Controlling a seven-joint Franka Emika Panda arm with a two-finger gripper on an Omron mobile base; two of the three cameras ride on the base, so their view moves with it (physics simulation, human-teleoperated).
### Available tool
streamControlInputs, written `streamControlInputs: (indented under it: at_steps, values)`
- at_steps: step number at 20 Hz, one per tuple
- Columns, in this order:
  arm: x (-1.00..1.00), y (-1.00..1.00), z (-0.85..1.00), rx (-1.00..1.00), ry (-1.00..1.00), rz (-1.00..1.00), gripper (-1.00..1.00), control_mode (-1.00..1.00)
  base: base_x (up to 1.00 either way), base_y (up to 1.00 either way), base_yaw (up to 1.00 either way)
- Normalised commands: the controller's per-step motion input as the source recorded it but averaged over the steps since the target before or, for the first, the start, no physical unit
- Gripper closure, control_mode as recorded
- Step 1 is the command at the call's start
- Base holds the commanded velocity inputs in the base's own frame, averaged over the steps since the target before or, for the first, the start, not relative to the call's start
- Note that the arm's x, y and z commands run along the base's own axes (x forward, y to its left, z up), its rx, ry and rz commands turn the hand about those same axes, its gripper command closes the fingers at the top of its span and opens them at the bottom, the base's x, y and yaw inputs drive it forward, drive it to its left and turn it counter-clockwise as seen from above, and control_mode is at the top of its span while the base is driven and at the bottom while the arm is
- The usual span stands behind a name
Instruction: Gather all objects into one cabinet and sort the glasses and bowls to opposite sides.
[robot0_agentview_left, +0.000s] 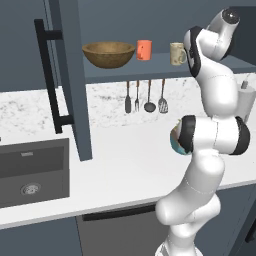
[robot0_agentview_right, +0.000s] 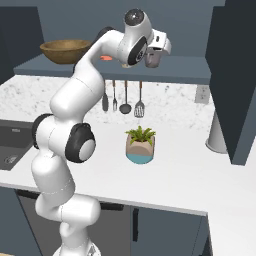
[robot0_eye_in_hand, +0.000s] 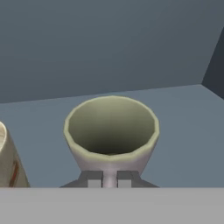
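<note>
**Grey-brown mug in my pincer, over the cabinet shelf**

From the left, in the left base view: the tall slate-blue wall cabinet (robot0_agentview_left: 75, 80) stands open, its door swung out with the long black vertical bar handle (robot0_agentview_left: 50, 75) facing me. On its lower shelf sits the wide, shallow brown wooden bowl (robot0_agentview_left: 108, 54) at the left end; just to its right stands the small bright orange cup (robot0_agentview_left: 144, 50), and further right the cream-beige mug (robot0_agentview_left: 177, 53), close beside my white arm. Below the shelf, metal utensils with dark handles (robot0_agentview_left: 145, 97) hang against the speckled wall.

At the right of the row, my pincer (robot0_eye_in_hand: 110, 180) is pressed together on the handle of the grey-brown mug (robot0_eye_in_hand: 111, 131), whose pale mouth opens toward my hand camera; whether its base touches the shelf I cannot tell. The beige mug shows at that view's left edge. In the right base view the grey-brown mug hangs at my hand above the shelf, and a green plant in a teal-and-tan pot (robot0_agentview_right: 140, 146) stands on the white counter (robot0_agentview_right: 190, 175) below.
</note>
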Motion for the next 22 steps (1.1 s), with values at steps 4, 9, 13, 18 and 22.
streamControlInputs:
  at_steps: [4, 9, 13, 18, 22]
  values:
    - [0.06, 0.00, -0.23, 0.00, 0.05, 0.00, 1.00, -1.00, 0.00, 0.00, 0.00]
    - [0.06, 0.00, -0.24, 0.00, 0.06, 0.00, 1.00, -1.00, 0.00, 0.00, 0.00]
    - [0.05, 0.00, -0.24, 0.01, 0.07, 0.00, 1.00, -1.00, 0.00, 0.00, 0.00]
    - [0.00, 0.00, -0.07, 0.01, 0.02, 0.00, 1.00, -1.00, 0.00, 0.00, 0.00]
    - [-0.03, 0.00, -0.04, 0.04, 0.00, 0.00, 1.00, -1.00, 0.00, 0.00, 0.00]
